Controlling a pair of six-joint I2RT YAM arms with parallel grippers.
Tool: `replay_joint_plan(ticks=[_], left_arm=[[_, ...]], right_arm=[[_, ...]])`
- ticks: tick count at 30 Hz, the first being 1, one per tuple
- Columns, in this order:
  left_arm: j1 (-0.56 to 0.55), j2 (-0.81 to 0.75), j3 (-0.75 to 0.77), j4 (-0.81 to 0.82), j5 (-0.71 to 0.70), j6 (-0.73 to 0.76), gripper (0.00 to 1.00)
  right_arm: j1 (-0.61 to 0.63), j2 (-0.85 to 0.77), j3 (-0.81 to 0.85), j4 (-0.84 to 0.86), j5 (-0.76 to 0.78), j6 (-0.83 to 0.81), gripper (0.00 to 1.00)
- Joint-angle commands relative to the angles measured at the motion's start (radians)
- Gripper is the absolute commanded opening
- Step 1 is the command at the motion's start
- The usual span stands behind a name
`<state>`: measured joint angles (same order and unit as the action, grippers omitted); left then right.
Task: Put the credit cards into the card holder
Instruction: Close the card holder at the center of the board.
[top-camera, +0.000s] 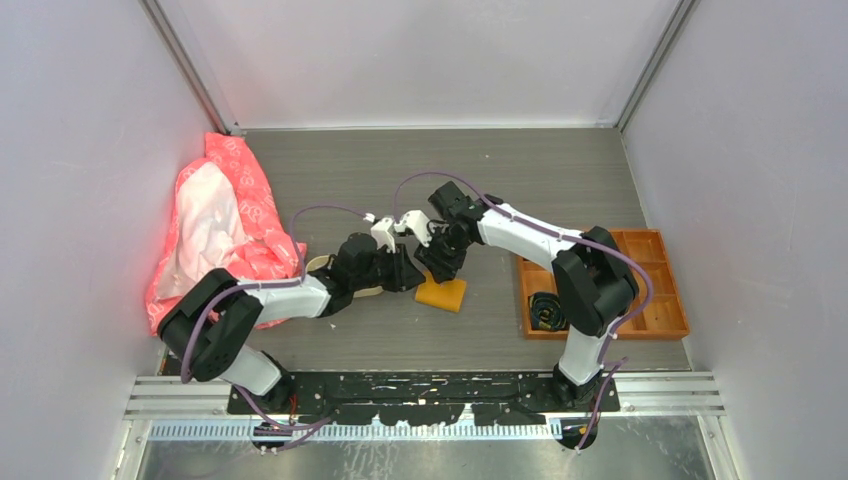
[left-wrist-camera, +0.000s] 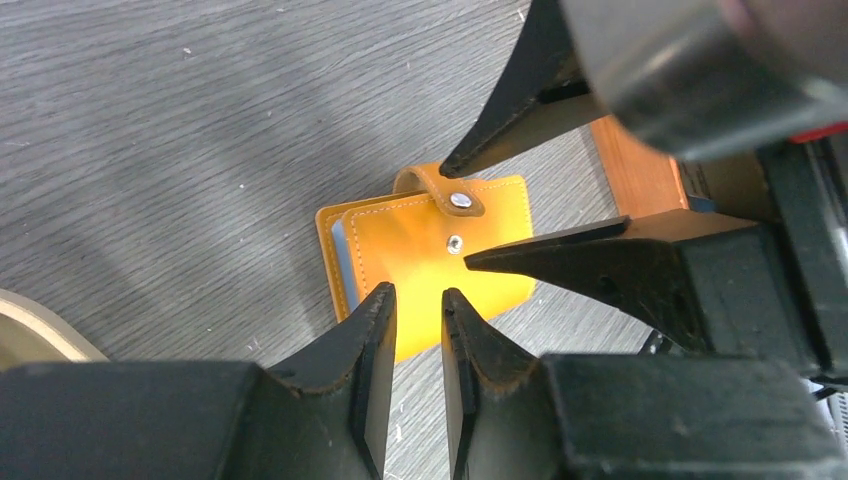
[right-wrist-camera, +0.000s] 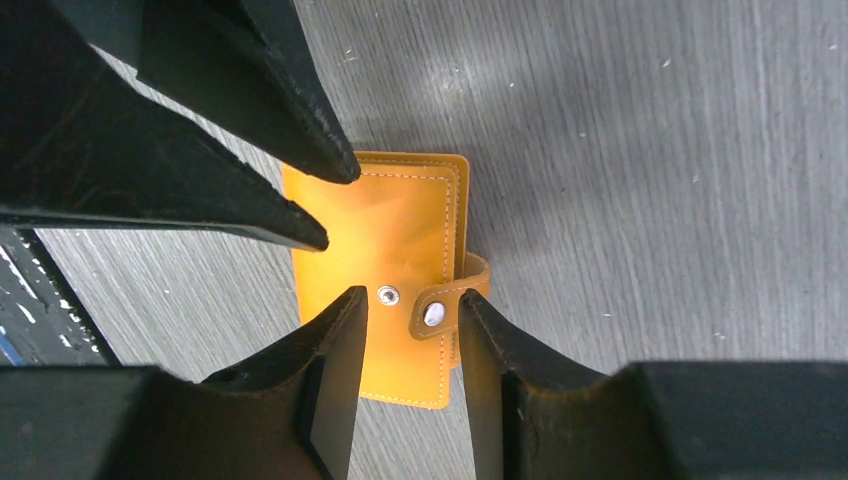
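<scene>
Folded card holder (top-camera: 441, 293) lies flat mid-frame on the worktop (top-camera: 400, 180), tab unsnapped. Left tool (left-wrist-camera: 417, 295) barely parted, right tool (right-wrist-camera: 412, 295) wider, both empty, crowding its edges; bare boards toward the upper frame

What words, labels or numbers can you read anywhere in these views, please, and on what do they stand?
No text can be read.
Pink bag: pale printed marks, too small and blurred to read.
Card holder: only stitching and two snap studs, no lettering.
Box: no lettering visible.
</scene>
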<state>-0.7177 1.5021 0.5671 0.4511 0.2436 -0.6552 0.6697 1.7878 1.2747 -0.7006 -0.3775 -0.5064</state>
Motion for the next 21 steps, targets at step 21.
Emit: replay_joint_plan(ticks=[21], left_arm=[[0.044,-0.029,-0.041,0.127,0.075,-0.122,0.26]], right_arm=[[-0.006,-0.061,-0.043,0.080,0.028,-0.129,0.44]])
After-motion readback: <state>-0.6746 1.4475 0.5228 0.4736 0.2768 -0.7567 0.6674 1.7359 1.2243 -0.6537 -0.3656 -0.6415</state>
